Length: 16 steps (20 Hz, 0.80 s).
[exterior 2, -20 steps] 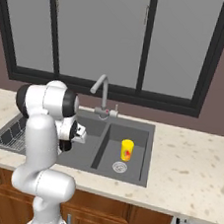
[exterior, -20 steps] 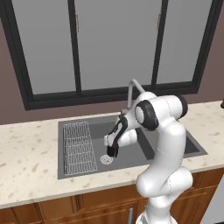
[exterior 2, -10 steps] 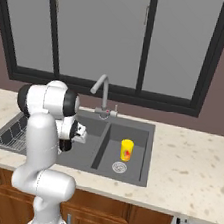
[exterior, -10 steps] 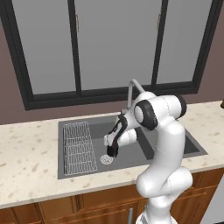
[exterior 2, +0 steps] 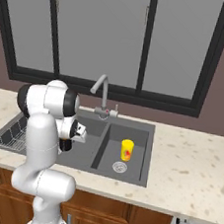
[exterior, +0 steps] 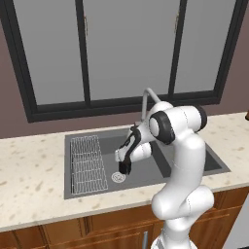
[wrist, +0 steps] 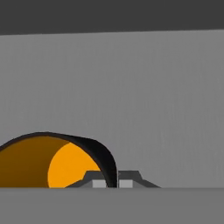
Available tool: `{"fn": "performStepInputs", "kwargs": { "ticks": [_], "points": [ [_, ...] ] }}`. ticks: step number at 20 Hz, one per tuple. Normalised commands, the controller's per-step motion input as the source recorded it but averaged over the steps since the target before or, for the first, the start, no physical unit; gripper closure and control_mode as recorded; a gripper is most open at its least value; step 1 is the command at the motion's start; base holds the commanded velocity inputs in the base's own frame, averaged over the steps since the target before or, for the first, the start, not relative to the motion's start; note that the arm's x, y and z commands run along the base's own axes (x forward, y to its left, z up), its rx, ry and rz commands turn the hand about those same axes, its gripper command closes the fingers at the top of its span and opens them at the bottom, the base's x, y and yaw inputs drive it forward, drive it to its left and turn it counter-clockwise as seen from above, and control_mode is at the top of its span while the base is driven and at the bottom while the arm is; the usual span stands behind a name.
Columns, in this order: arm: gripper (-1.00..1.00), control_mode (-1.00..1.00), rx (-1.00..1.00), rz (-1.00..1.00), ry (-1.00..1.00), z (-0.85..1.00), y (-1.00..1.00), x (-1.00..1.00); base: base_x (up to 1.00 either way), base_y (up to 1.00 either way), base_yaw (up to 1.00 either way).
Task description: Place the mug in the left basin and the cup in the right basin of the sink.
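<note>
The black mug (exterior: 125, 168) with its orange inside (wrist: 65, 168) hangs low in the left basin (exterior: 146, 172), just above and right of the round drain (exterior: 118, 177). I cannot tell whether it touches the floor. My gripper (exterior: 126, 160) is shut on the mug's rim, one fingertip (wrist: 94, 180) inside the wall and one outside. The yellow cup (exterior 2: 126, 149) stands upright in the narrower right basin (exterior 2: 138, 137), behind its drain (exterior 2: 119, 167). The sink (exterior 2: 151, 156) is dark grey and set in the speckled counter.
A wire rack (exterior: 87, 163) covers the left part of the left basin. The slim silver faucet (exterior 2: 102, 90) rises behind the divider. Speckled beige counter (exterior 2: 191, 168) runs on both sides, with a dark-framed window behind.
</note>
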Motion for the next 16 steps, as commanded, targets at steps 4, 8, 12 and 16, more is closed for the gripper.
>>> {"fn": "performStepInputs", "kwargs": {
  "ticks": [4, 8, 12, 16],
  "points": [
    [-1.00, -1.00, 0.00, 0.00, 0.00, 0.00, 0.00, 0.00, 0.00, 0.00, 0.00],
    [-1.00, -1.00, 0.00, 0.00, 0.00, 0.00, 0.00, 0.00, 0.00, 0.00, 0.00],
    [-1.00, -1.00, 0.00, 0.00, 0.00, 0.00, 0.00, 0.00, 0.00, 0.00, 0.00],
    [-1.00, -1.00, 0.00, 0.00, 0.00, 0.26, -0.01, -0.01, 0.00, 0.00, 0.00]
  ]
}}
